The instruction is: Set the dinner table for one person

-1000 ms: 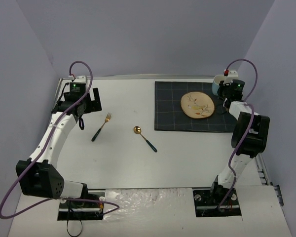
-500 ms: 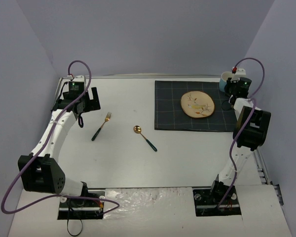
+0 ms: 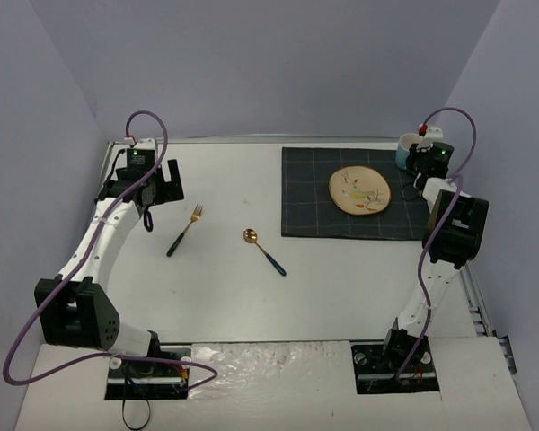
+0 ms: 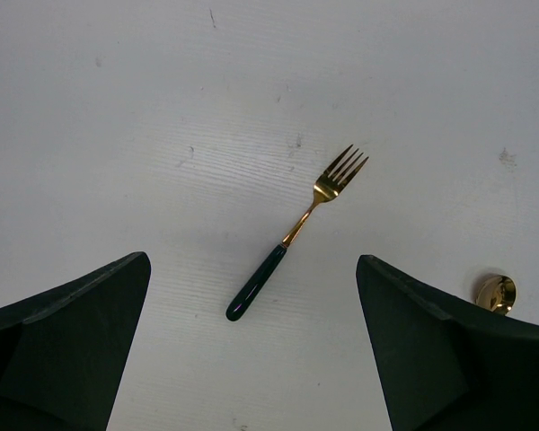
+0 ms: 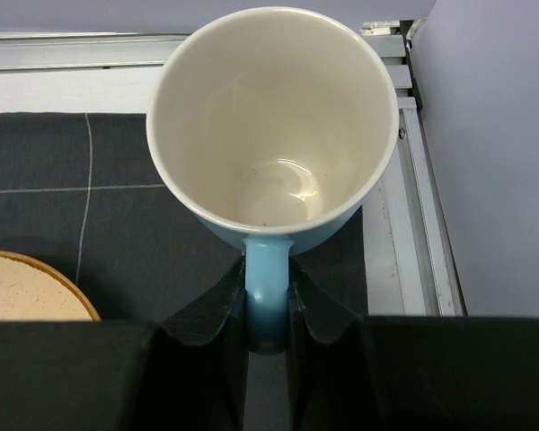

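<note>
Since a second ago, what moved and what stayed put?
The right arm carried the mug a little rightward, toward the mat's far right corner; its fingers stay shut on the handle. Nothing was let go. The plate, fork and spoon did not move, and the left fingers stay open above the fork.

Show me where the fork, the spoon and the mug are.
fork (image 4: 298, 228), left wrist view, gold neck.
spoon (image 3: 268, 256), top external view, dark handle.
mug (image 5: 269, 126), right wrist view, inside wall.

**White Links, Black Joints**

The left arm (image 3: 97, 235) and right arm (image 3: 455, 229) have slim white links and blocky black joints (image 3: 72, 319). A purple cable (image 3: 149, 121) loops along each. The claw fingers (image 4: 67, 346) are matte black wedges.
</note>
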Controlling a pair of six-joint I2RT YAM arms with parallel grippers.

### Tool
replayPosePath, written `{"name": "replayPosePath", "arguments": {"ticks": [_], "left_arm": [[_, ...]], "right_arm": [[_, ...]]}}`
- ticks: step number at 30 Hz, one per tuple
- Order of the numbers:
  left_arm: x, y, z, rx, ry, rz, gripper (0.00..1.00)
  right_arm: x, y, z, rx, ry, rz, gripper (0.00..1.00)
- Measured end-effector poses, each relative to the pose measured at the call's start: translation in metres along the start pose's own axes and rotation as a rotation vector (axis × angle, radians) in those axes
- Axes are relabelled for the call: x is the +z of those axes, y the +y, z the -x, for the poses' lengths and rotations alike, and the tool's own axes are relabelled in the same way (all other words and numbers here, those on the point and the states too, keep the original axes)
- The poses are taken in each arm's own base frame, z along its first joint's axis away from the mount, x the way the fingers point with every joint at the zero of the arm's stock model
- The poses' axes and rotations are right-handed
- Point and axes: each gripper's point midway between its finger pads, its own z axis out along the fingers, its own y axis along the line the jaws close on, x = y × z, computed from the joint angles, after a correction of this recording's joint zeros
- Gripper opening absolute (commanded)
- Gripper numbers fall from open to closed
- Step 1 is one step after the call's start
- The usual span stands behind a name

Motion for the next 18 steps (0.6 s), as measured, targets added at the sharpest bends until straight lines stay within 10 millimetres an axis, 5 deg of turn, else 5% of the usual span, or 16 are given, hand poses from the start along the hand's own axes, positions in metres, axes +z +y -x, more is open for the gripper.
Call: {"name": "replayPosePath", "arguments": {"ticks": [5,11,18], "left_arm": [[0.004,-0.001,-0.001,0.001,0.007,-0.001,0.97],[0.005,-0.002,-0.001,0.001,0.006,-0.008,0.97],[0.006,-0.004,-0.005,0.001,0.015,-0.017,0.97]], "right_arm": [[0.008,0.000,-0.008,0.002,0.006,0.010,0.01],[0.012,-0.003,-0.004,-0.002,-0.025,0.009,0.57],[0.007,-0.004,-0.012,0.007,-0.031,-0.008,0.84]]}}
